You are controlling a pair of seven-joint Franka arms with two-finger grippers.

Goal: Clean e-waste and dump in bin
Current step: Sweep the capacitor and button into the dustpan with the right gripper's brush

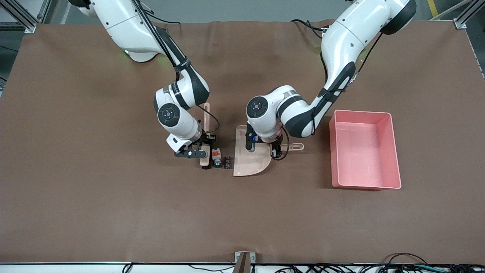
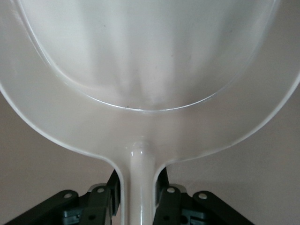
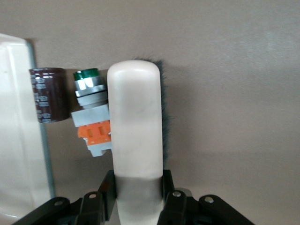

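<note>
Right gripper [image 1: 205, 151] sits low in the middle of the front frame, clamped tight on the beige brush [image 1: 205, 136]. I see its jaws pinching the handle at the bottom of the right wrist view [image 3: 137, 197]. Dark bristles only peek out along one edge there, and in the front view the gripper body covers most of the brush head.

Left gripper [image 1: 273, 146], just past the frame's centre, is squeezed onto the stem of the beige dustpan [image 1: 248, 155]; the left wrist view [image 2: 138, 197] shows the stem between the jaws, with the pan's mouth cut off by the top of the frame. In the front view the wrist hides the upper back of the pan.

Between brush and dustpan lie the two bits of e-waste. The white part [image 1: 216, 156], with an orange block and a green cap, touches the brush. The dark brown-black part [image 1: 227, 162] lies just beside it, near the pan's lip; in the right wrist view it looks like a small cylinder with printing I cannot read.

The pink bin [image 1: 365, 149] sits toward the left arm's end, in the right half of the frame, well apart from the pan, walls upright. The brown table [image 1: 113, 212] lies wide open in the lower half of the frame.
</note>
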